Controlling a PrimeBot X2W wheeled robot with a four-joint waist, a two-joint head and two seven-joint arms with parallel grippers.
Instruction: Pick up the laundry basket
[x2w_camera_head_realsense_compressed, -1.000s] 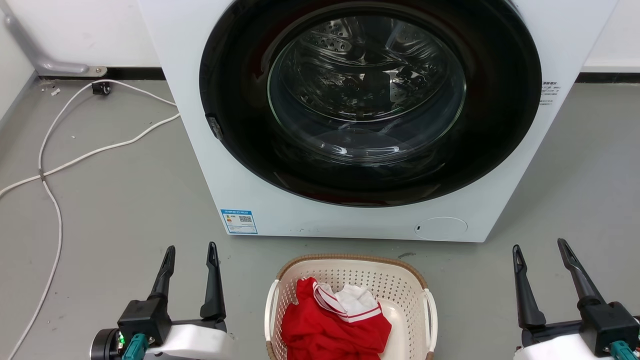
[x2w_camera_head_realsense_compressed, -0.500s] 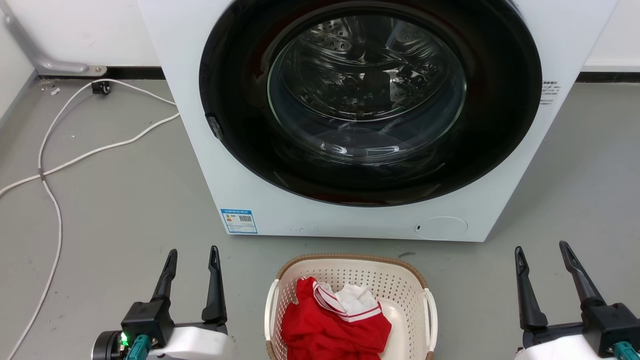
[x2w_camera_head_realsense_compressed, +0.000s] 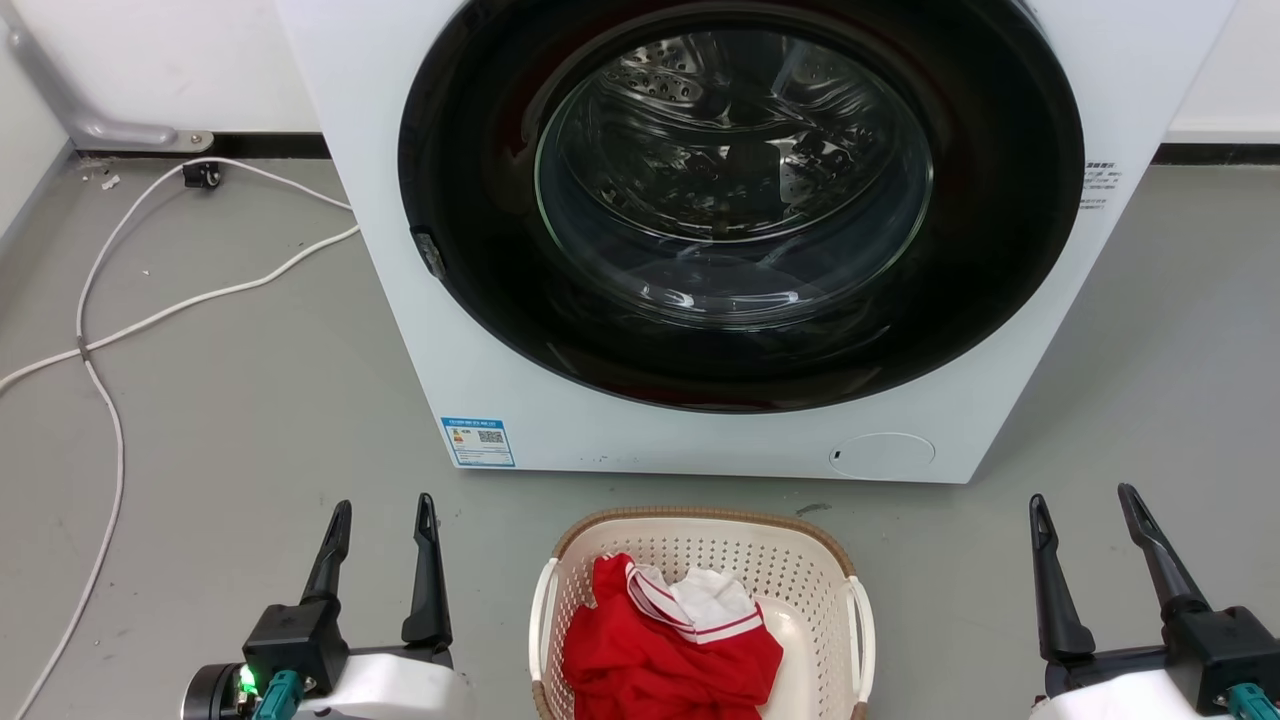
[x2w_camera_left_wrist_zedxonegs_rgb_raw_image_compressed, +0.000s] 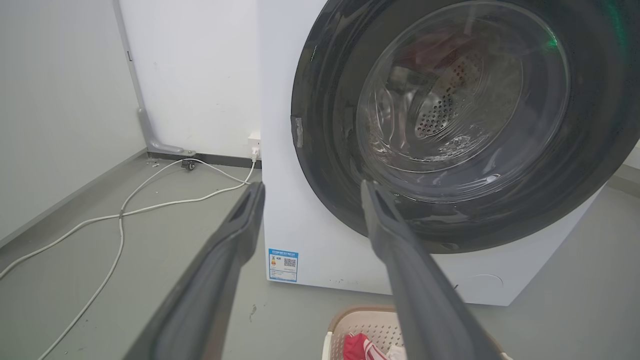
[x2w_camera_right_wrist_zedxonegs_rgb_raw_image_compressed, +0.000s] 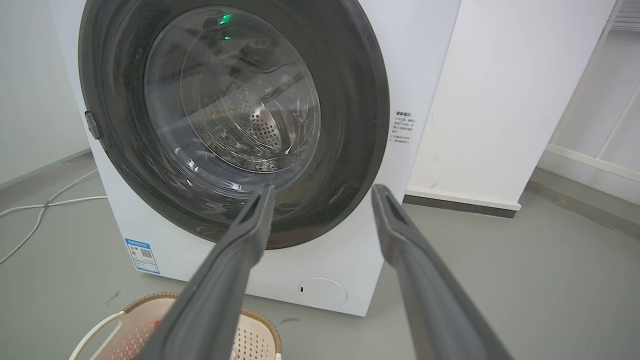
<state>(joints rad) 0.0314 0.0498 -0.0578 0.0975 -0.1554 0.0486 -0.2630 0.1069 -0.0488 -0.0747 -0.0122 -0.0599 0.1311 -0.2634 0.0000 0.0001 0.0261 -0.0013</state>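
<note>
**A:** Where is the cream perforated plastic laundry basket (x2w_camera_head_realsense_compressed: 800, 575) with the brown woven-look rim?

**B:** On the grey floor (x2w_camera_head_realsense_compressed: 250, 420), just in front of the white front-loading washing machine (x2w_camera_head_realsense_compressed: 480, 380) and centred before the robot. A crumpled red-and-white garment (x2w_camera_head_realsense_compressed: 660, 650) lies inside. The head view's lower edge cuts off the basket's near end.

**A:** And the pincers?

**B:** The left pincer (x2w_camera_head_realsense_compressed: 384, 503) is on one side of it and the right pincer (x2w_camera_head_realsense_compressed: 1080, 494) on the other, neither touching it. Each has its two dark fingers spread apart and holds nothing. The tips point forward at the machine, not at the basket.

**A:** So which way does the basket lie from each?

**B:** Inward and below. In the left wrist view it sits at the bottom right, past the fingers. In the right wrist view it sits at the bottom left.

**A:** Its long axis?

**B:** I can't say for sure with the near end cut off. The curved white left handle (x2w_camera_head_realsense_compressed: 540, 620) and right handle (x2w_camera_head_realsense_compressed: 864, 625) run front to back along its sides, each facing one pincer.

**A:** Which arm is nearer?

**B:** The left, by a little, I'd judge. The right is well apart from its handle. Both wrists would need to turn inward and drop to reach.
</note>
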